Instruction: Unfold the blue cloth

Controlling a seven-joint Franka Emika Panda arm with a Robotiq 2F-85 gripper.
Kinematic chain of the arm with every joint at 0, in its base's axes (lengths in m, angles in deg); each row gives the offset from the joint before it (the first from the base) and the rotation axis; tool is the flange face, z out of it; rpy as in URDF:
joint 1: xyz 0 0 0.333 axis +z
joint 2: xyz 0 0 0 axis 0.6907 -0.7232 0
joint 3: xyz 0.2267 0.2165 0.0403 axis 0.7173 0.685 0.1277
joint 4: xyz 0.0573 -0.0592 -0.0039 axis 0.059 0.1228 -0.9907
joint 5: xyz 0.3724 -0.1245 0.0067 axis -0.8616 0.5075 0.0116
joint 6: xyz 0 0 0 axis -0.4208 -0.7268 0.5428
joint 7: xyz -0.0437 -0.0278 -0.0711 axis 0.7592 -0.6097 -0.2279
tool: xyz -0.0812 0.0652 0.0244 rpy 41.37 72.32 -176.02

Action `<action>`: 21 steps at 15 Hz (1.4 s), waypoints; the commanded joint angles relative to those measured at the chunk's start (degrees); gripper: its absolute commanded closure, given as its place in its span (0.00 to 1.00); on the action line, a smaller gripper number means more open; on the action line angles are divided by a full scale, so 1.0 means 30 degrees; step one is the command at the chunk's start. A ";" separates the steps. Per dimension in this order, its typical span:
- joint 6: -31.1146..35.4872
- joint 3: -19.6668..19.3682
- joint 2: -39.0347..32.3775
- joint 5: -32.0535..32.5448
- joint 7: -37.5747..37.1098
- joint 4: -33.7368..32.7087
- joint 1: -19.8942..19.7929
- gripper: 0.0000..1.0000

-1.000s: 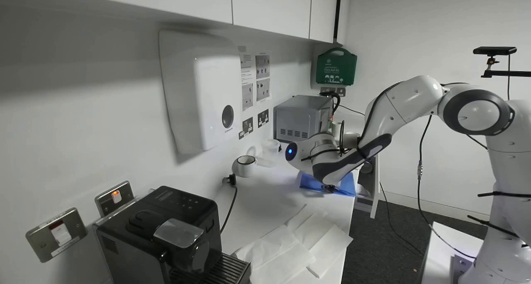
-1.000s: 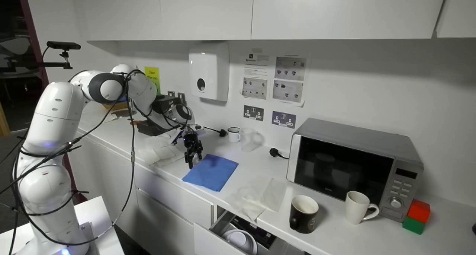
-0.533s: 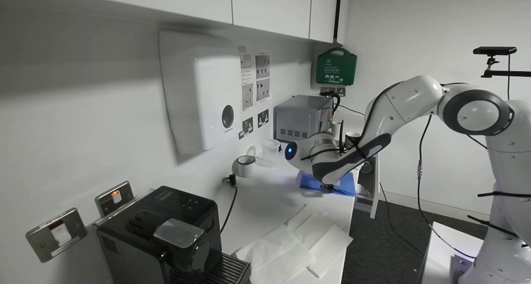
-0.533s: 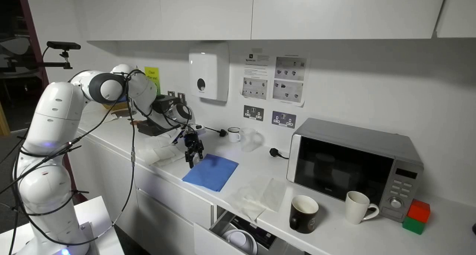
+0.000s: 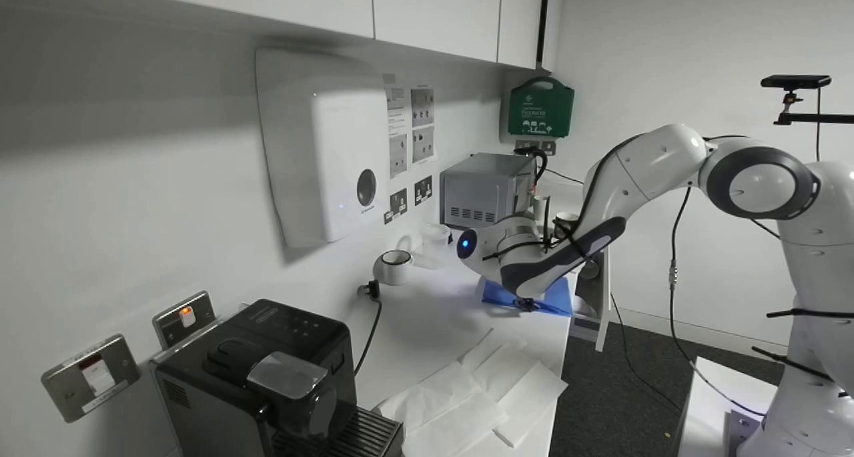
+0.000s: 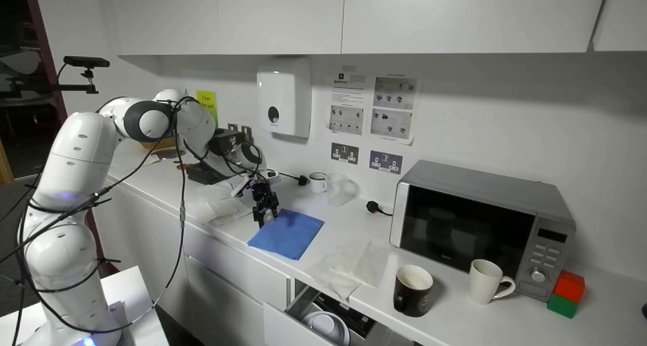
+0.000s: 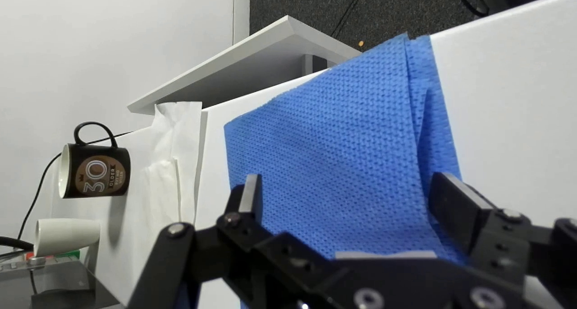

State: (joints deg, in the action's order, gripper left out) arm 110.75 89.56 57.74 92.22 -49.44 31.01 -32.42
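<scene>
In wrist view, find blue cloth (image 7: 333, 155) lying folded on counter (image 7: 509, 97), below wide-parted, empty gripper (image 7: 351, 194); judge layered edge by one jaw the likely grip. Read "30 OLDER BUT NO WISER" on black mug (image 7: 101, 171).

In an exterior view, see blue cloth extending right and near from gripper; cannot settle long axis. Read "Clean" on yellow sign (image 6: 206, 106).

In an exterior view, read "First Aid Kit" on green case (image 5: 540, 107).

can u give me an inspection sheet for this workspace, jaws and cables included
Surface: white counter, partly covered by white sheets
Job: cloth flat, layers showing along one side, not yet unfolded
Clutter: black mug, tall white mug, dark-rimmed mug, red block on green block
Jaws: open at the cloth; contact unclear
Cables: strung along the arm; two plugs on the counter
Surroundings: microwave, coffee machine, dispenser, open drawer, first-aid kit
</scene>
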 commanded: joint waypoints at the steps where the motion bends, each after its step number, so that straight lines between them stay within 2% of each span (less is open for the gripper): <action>1: 0.0121 -0.0086 -0.0179 -0.0031 0.0835 -0.0352 -0.0269 0.00; 10: -0.0218 -0.0328 -0.0063 0.0068 0.1004 -0.0264 -0.0287 0.00; 11: -0.0177 -0.0332 -0.0098 0.0033 0.1057 -0.0291 -0.0305 0.25; 13: -0.0128 -0.0317 -0.0113 -0.0030 0.1224 -0.0306 -0.0346 0.34; 21: -0.0080 -0.0309 -0.0014 -0.0173 0.1265 -0.0199 -0.0477 0.95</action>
State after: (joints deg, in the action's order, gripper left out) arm 110.74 88.59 57.42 92.15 -47.85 30.93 -33.13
